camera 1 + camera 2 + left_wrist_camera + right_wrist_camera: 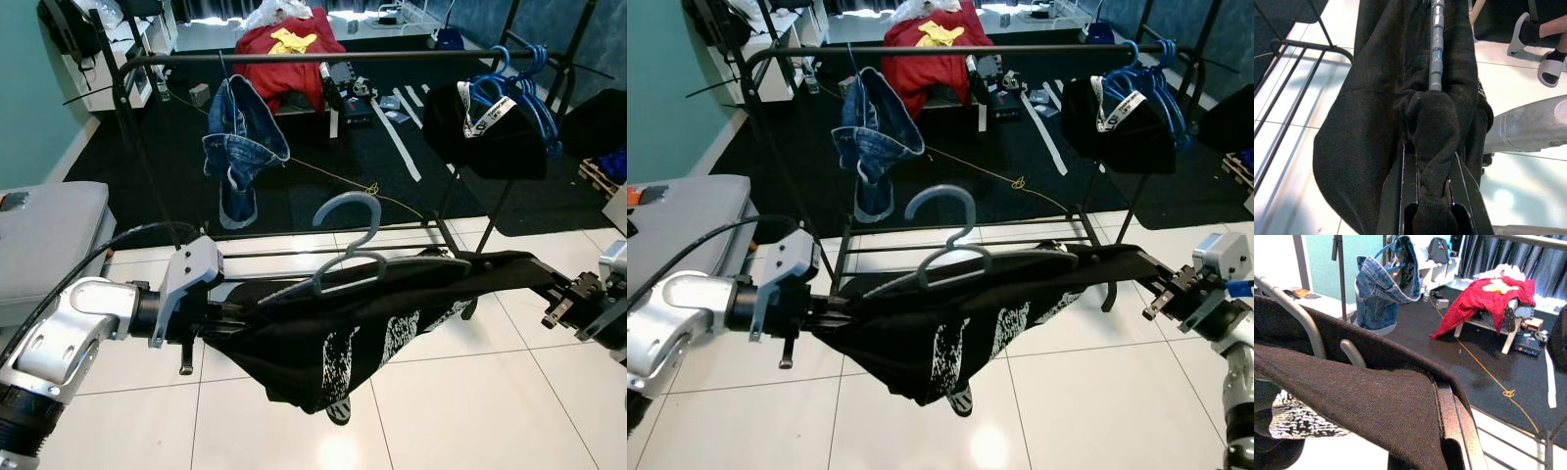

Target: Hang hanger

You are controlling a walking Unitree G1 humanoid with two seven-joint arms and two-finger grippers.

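A grey-blue hanger (350, 257) carries a black printed T-shirt (372, 318), stretched level between my two arms above the white tile floor. My left gripper (250, 305) is shut on the bunched left end of the shirt; in the left wrist view its fingers (1405, 196) pinch twisted black cloth (1432, 127) around the hanger's grey bar (1436, 44). My right gripper (534, 269) is shut on the shirt's right end, with a finger (1457, 426) under the fabric. The hook points up, below and in front of the black clothes rail (343, 59).
Blue jeans (238, 147) hang on the rail at left; a black garment (487, 127) on blue hangers (519, 83) hangs at right. A grey cushion (44, 240) lies at left. Beyond the rack, a red cloth (289, 54) covers a stand on dark carpet. A person's sandalled foot (1550, 68) is nearby.
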